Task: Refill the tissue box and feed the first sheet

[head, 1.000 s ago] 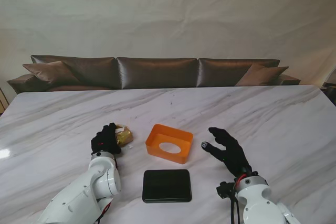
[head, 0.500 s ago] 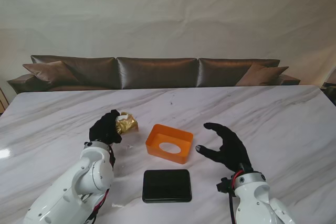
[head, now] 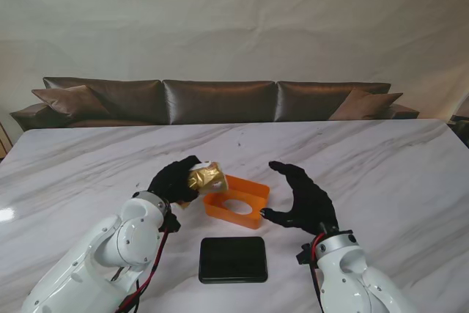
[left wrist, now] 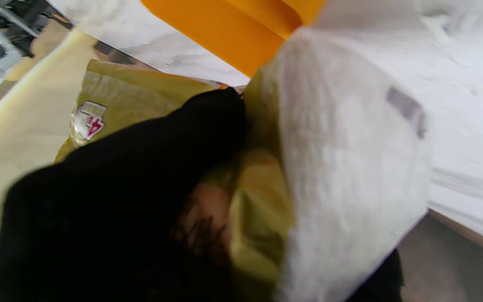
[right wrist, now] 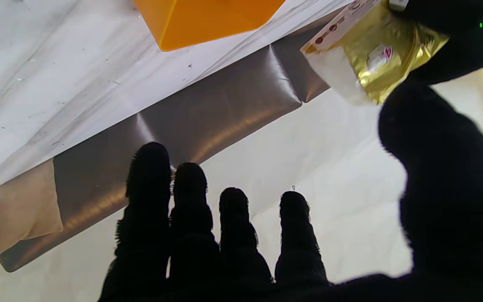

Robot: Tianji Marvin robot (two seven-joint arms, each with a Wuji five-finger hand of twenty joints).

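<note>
Spanning the whole stand view, the marble table carries everything, with a brown sofa beyond its far edge. Near the middle of the surface sits the orange tissue box shell, open side up with an oval slot in its floor. Just nearer to me, toward the table's near edge, lies a flat black lid, apart from the shell. Over the shell's left rim hangs the left hand, its black-gloved fingers clamped around the gold tissue pack, which is off the table; the left wrist view shows white tissue at the pack's clear end. Right of the shell, the right hand is raised with fingers spread and thumb apart, holding nothing, close beside the shell's right wall.
</note>
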